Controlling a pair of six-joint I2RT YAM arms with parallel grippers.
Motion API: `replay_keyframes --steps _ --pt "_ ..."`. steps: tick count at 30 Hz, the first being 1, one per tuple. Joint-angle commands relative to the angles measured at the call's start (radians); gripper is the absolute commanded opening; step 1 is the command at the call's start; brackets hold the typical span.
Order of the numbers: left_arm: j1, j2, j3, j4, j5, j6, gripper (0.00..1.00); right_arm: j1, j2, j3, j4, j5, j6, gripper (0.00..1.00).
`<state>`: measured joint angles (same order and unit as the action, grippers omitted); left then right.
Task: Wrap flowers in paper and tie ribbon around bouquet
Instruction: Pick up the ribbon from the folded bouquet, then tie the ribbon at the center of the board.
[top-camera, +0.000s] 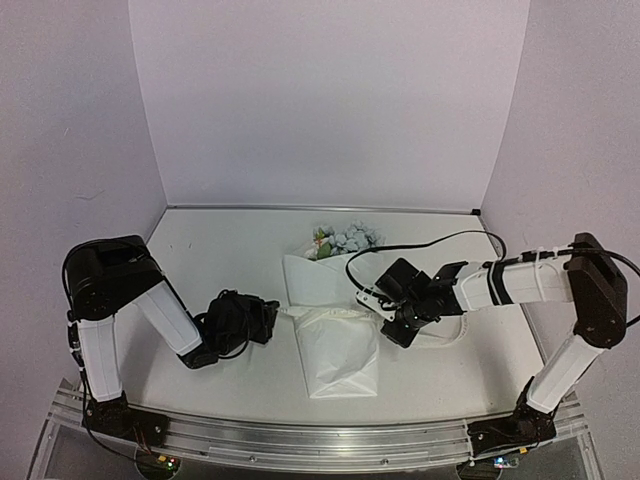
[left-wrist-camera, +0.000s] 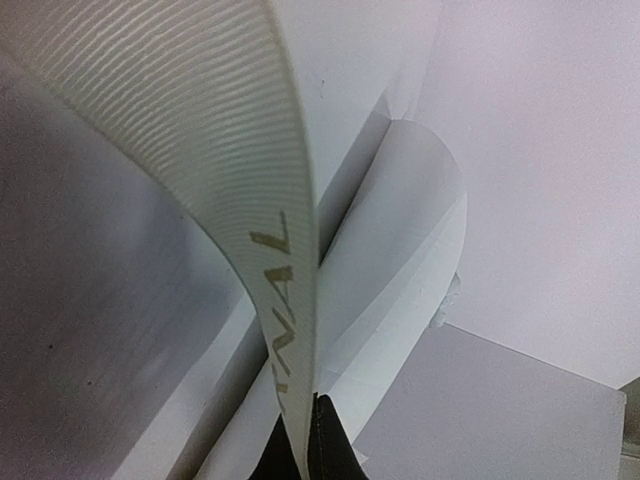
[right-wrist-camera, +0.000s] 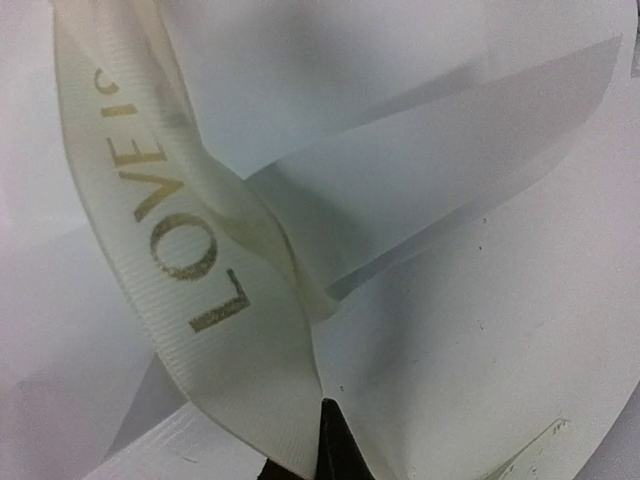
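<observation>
White-wrapped already, by the look of it: lying on the desk (top-camera: 220, 250) as a cone of paper (top-camera: 338, 355) with flowers (top-camera: 345, 238) peeking out the far end. Lacking any visible knot, so probably only beginning the tying. Working from the left: pinching the ribbon (left-wrist-camera: 230, 150) flat in the tightly closed left claw (left-wrist-camera: 312, 445), leading it rightward toward the cone's waist. Further right: clamping another lettered stretch in the right claw (right-wrist-camera: 325, 445), likewise fully closed, just beside the paper.
</observation>
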<state>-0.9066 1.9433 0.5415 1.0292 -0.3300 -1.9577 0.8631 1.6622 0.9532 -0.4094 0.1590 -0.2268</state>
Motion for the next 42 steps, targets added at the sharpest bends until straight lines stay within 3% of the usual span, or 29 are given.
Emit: replay_keyframes --steps 1,6,10,14,20,27,32,42 --pt "0.007 -0.056 -0.004 -0.035 0.055 0.070 0.00 -0.011 -0.030 0.038 -0.038 0.098 0.016 0.00" --pt "0.015 -0.095 0.050 -0.232 0.162 0.143 0.00 -0.041 0.005 0.099 -0.077 0.156 0.112 0.00" --pt "0.033 -0.139 0.067 -0.385 0.214 0.198 0.00 -0.061 0.083 0.220 -0.203 0.212 0.245 0.00" --pt "0.131 -0.205 -0.005 -0.439 0.308 0.263 0.00 -0.107 0.117 0.253 -0.300 0.259 0.382 0.00" --pt "0.467 -0.397 -0.198 -0.538 0.473 0.458 0.00 -0.226 -0.014 0.086 -0.298 0.261 0.618 0.00" --pt "0.823 -0.554 -0.238 -0.697 0.628 0.649 0.00 -0.293 -0.224 -0.158 -0.187 0.230 0.844 0.00" --pt "0.954 -0.549 -0.230 -0.717 0.702 0.694 0.00 -0.307 -0.303 -0.234 -0.172 0.213 0.908 0.00" --pt "1.055 -0.533 -0.273 -0.723 0.763 0.702 0.00 -0.364 -0.434 -0.357 -0.185 0.149 0.994 0.00"
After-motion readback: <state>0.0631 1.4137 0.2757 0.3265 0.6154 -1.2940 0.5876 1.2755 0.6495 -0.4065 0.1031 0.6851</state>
